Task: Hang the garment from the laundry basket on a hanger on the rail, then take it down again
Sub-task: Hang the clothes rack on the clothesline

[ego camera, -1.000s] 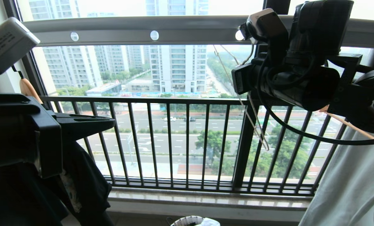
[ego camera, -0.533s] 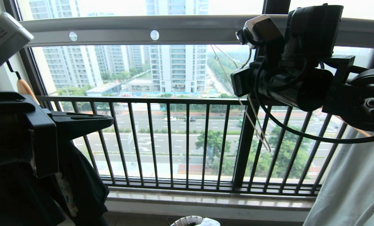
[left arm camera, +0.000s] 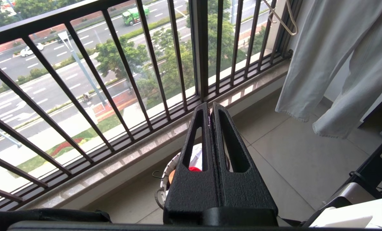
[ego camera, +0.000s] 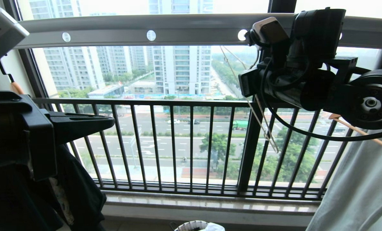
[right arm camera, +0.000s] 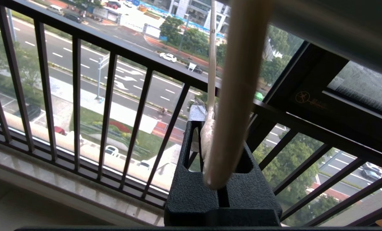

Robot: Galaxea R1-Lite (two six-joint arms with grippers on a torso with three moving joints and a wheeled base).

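The pale grey rail (ego camera: 184, 30) with round holes runs across the top of the head view. Just under it my right gripper (ego camera: 244, 85) is shut on the neck of the whitish wire hanger (ego camera: 262, 126), whose wires slope down in front of the window bars. In the right wrist view the right gripper (right arm camera: 207, 123) pinches the hanger (right arm camera: 211, 64); its hook end is hidden. My left gripper (ego camera: 112, 121) hangs shut and empty at the left. Below the left gripper (left arm camera: 209, 107) stands the laundry basket (left arm camera: 165, 179), with a bit of the red garment (left arm camera: 194, 168) inside.
A black T-shirt (ego camera: 82, 192) hangs at the lower left. A pale grey-green garment (ego camera: 361, 192) on a wooden hanger (ego camera: 364, 133) hangs at the right. The dark barred window railing (ego camera: 191, 144) and a stone sill (ego camera: 210, 203) stand behind. The basket's rim (ego camera: 191, 226) shows at the bottom.
The rail and other near things have slid a little to the left in the head view, uncovering a third hole. My right gripper, still holding the hanger, has sunk slightly.
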